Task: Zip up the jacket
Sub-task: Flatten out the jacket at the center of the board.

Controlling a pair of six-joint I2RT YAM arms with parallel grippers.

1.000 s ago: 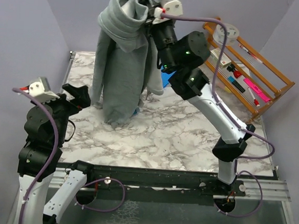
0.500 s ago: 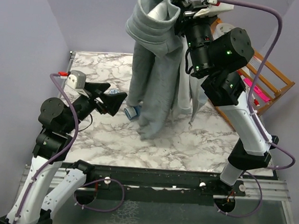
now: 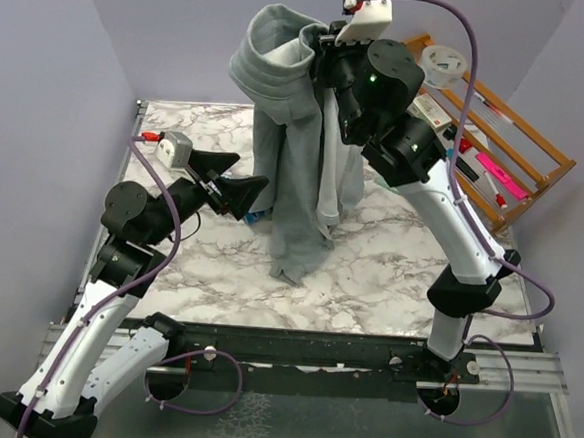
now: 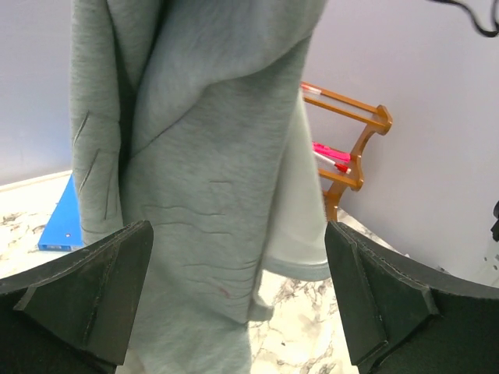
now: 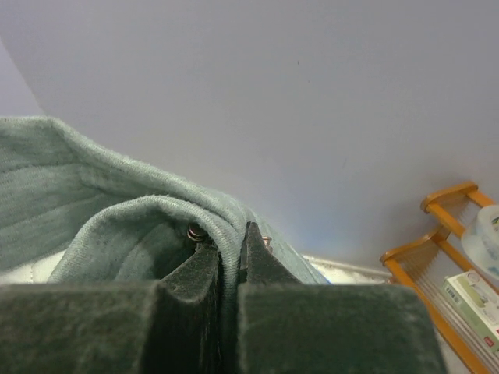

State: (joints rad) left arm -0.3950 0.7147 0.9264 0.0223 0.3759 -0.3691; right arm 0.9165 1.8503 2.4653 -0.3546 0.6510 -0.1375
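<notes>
Seen from above, the right gripper (image 3: pixel 319 59) holds the jacket (image 3: pixel 300 170) high by its top edge, probably so the front hangs straight for finding the zipper. The left gripper (image 3: pixel 252 169) sits just beside the cloth. In the left wrist view, its fingers are spread wide with the jacket hanging between them, untouched. In the right wrist view, the fingers are pinched on a fold of fleece beside a small metal stud (image 5: pixel 196 231).

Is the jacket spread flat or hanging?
Hanging: the right gripper holds the jacket up by its top edge, folds draping down.
</notes>
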